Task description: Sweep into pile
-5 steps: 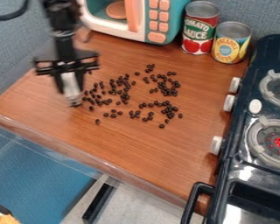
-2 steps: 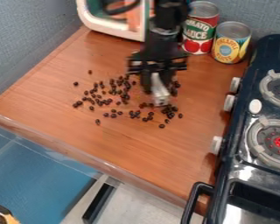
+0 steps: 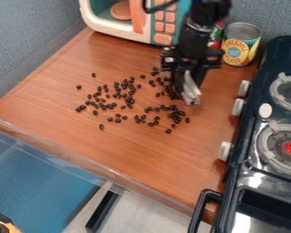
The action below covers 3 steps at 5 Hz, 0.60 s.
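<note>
Many small dark beans (image 3: 131,101) are strewn across the brown wooden counter (image 3: 142,150); outliers could be missed or scattered if the narrow, pale piece (image 3: 191,93) clamped in the black two-finger gripper (image 3: 188,83) is swept hastily.

Smooth wood-grain finish on brown counter (image 3: 142,154). Glossy surface on dark two-burner toy stove (image 3: 275,59). Smooth, plastic-looking shell on white, teal and coral toy microwave (image 3: 116,32). Metal top on yellow-and-blue-labelled cylindrical can (image 3: 239,48). Rough, cloth-like texture on blue-grey wall (image 3: 26,41). Slight sheen on small dark oval beans (image 3: 102,126).
</note>
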### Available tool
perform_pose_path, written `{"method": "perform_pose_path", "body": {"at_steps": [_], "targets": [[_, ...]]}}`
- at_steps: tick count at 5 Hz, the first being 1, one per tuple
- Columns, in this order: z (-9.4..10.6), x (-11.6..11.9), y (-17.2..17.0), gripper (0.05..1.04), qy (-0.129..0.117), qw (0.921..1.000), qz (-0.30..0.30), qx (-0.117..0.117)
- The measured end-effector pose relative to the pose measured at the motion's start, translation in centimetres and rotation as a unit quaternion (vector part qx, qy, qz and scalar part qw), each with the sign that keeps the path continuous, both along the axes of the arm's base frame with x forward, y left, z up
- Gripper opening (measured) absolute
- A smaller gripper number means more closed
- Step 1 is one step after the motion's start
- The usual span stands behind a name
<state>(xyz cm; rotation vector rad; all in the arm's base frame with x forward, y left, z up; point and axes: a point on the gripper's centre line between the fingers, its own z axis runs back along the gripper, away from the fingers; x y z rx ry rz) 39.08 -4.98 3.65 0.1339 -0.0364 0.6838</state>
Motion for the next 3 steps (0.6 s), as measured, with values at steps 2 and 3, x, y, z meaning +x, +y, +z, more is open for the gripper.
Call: {"method": "perform_pose_path", "body": {"at_steps": [2,3], "targets": [[-2.0,1.7,-0.8,0.378,0.021,0.9998,0.002,0.0],[-1.2,2.7,-1.4,0.379,0.011,0.9999,0.004,-0.002]]}}
